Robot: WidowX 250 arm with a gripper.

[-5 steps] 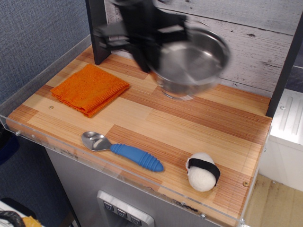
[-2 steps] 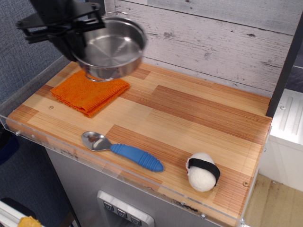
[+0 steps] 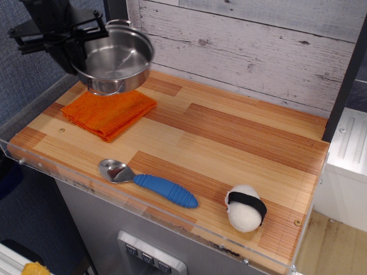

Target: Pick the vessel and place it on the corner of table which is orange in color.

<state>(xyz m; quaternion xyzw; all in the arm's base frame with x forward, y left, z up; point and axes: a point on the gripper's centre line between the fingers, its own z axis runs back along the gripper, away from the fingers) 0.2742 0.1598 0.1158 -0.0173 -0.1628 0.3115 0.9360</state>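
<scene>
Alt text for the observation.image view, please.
The end effector holds a steel pot above the far part of an orange cloth on a wooden table. Nearer lie a blue-handled spoon and a toy sushi.

The pot (image 3: 114, 60) is polished steel, super glossy, mirror-like inside with a thin wire handle. The cloth (image 3: 109, 111) is orange terry-looking fabric, matt and a bit fuzzy, folded in layers. The tabletop (image 3: 229, 143) is wood in light and reddish strips, smooth with a soft satin sheen, and it's got a clear plastic rim (image 3: 74, 177) along the edge. The spoon (image 3: 146, 181) has a shiny metal bowl and a blue ribbed handle that looks like rubbery plastic, matt. The white ball (image 3: 245, 207) looks soft and matt, with a black band. The back wall (image 3: 258, 46) is rough, weathered whitewashed planks. The gripper (image 3: 54, 34) is matt black.
</scene>
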